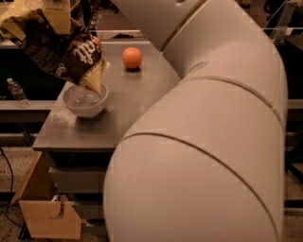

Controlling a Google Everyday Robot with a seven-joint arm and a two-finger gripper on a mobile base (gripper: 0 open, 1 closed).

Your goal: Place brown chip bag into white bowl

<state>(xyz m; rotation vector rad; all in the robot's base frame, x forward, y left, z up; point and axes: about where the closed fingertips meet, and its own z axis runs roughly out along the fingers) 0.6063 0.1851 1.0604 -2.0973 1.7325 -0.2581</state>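
Gripper (57,12) at top-left edge of your view, clamped on upper end of brown chip bag (61,52). Bag off table, hanging tilted, tan lower corner pointing down over white bowl (85,101); can't tell if corner touches bowl. Bowl upright near left front of grey table (137,94). Orange fruit (132,57) further back on table, well apart from bowl. Arm (213,118) fills right side of your view. Water bottle (16,92) on shelf at left; open cardboard box on floor beside table's drawers.
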